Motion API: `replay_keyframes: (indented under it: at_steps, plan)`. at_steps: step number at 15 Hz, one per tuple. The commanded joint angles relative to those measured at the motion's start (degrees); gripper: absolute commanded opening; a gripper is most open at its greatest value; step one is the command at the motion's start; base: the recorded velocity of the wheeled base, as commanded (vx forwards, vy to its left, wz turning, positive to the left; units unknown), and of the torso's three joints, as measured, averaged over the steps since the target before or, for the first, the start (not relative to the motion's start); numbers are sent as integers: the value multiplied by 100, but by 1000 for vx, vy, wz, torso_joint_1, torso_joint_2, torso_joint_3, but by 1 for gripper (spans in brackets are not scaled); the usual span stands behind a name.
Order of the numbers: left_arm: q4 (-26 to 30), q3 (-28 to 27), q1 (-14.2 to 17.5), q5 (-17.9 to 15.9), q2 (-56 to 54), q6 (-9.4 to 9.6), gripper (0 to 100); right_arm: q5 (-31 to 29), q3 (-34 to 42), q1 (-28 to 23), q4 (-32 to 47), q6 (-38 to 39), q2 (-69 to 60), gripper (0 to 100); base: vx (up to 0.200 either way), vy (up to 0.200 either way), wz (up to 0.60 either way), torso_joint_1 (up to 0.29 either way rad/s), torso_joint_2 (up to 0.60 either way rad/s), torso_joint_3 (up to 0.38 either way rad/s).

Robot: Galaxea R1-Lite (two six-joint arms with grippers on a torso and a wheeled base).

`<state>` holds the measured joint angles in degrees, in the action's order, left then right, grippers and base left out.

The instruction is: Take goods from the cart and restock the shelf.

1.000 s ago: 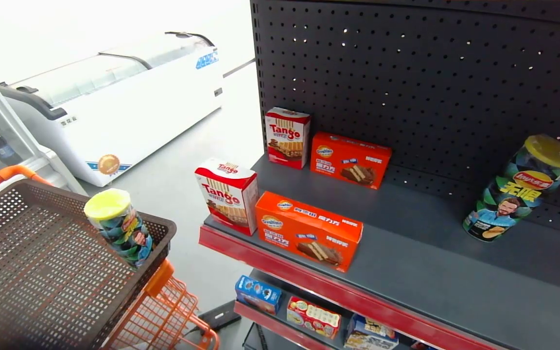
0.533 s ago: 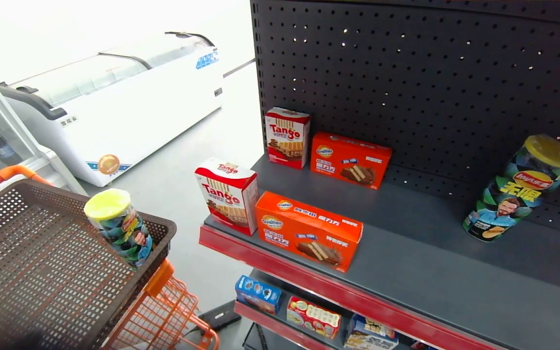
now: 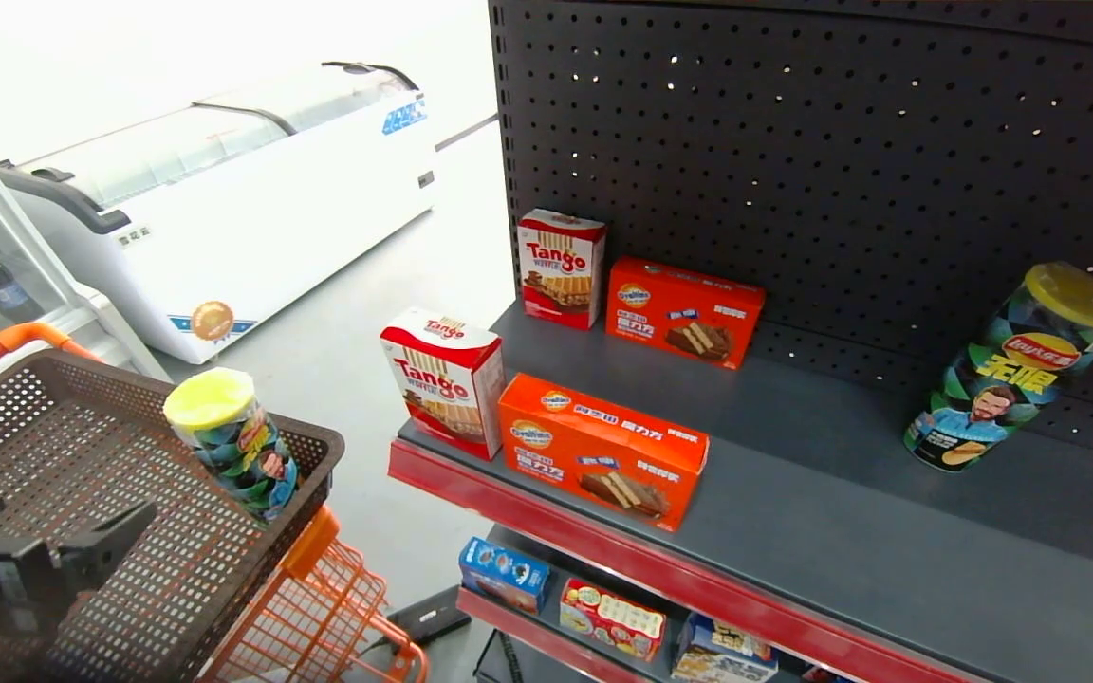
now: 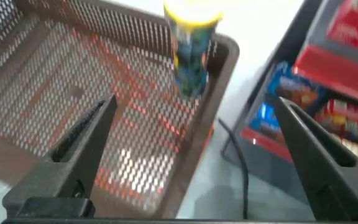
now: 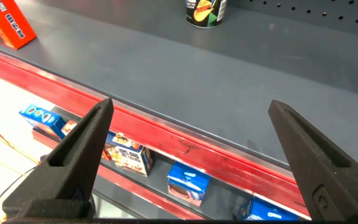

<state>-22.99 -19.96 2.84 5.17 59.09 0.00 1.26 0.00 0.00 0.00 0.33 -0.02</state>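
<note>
Hovering over the cart basket (image 3: 292, 524), the left tool (image 3: 48, 531) is spread wide and empty. Chip can (image 3: 233, 444) judged light, rigid, slick; grasp mid-body, below lid.

- Light: bright and even from above. The floor (image 3: 433, 237) and the room far beyond the left gripper (image 3: 53, 531) wash out to white.
- Glare: a pale sheen covers the freezer (image 3: 224, 190) lid, well ahead of the left gripper. Bright specks shine through holes of the pegboard (image 3: 793, 142).
- Shadows: the shelf (image 5: 229, 81) below the right gripper (image 5: 191, 107) is evenly lit. The orange box (image 3: 603, 451) casts only a faint, soft-edged shadow, and the tier beneath is dimmer.
- Distortion: the basket can (image 3: 233, 446) and shelf can (image 3: 1021, 370) lean outward toward the head view's edges, a wide-angle effect.
</note>
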Motion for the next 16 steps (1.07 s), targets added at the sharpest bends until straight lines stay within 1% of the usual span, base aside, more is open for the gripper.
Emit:
replay_keyframes:
  at_steps: [1, 2, 3, 4, 5, 6, 7, 11, 13, 15, 16]
  plan:
    - [-1849, 616, 111, -25, 1703, 62, 100, 6, 0, 0, 0, 2, 2, 100, 0, 0, 0, 0, 0, 0]
    - [-2236, 748, 138, -25, 1949, 88, 100, 6, 0, 0, 0, 2, 2, 100, 0, 0, 0, 0, 0, 0]
    - [-3089, 967, 173, -25, 2494, 105, 100, 6, 0, 9, 0, 2, 2, 100, 0, 0, 0, 0, 0, 0]
    - [-3124, 967, 173, -25, 2511, 114, 100, -3, 0, 0, 0, 2, 2, 100, 0, 0, 0, 0, 0, 0]
    - [-3616, 1020, 147, -25, 2889, 167, 100, -3, 0, 0, 0, 2, 2, 100, 0, 0, 0, 0, 0, 0]
    - [-4170, 1002, 191, -16, 3372, 220, 100, -3, 0, 0, 0, 2, 2, 100, 0, 0, 0, 0, 0, 0]
    - [-4662, 1002, 208, -16, 3750, 202, 100, 6, 0, 0, 0, 2, 2, 100, 0, 0, 0, 0, 0, 0]
    - [-5760, 888, 199, -16, 4770, 167, 100, 6, 0, 0, 0, 2, 2, 100, 0, 0, 0, 0, 0, 0]
    - [-6384, 704, 208, -7, 5455, 149, 100, 6, 0, 0, 0, 2, 2, 100, 0, 0, 0, 0, 0, 0]
    - [-6701, 414, 208, -7, 5851, 149, 100, 6, 0, 0, 0, 2, 2, 100, 0, 0, 0, 0, 0, 0]
    - [-6701, 273, 208, -7, 5956, 149, 100, -3, 0, 0, 0, 2, 2, 100, 0, 0, 0, 0, 0, 0]
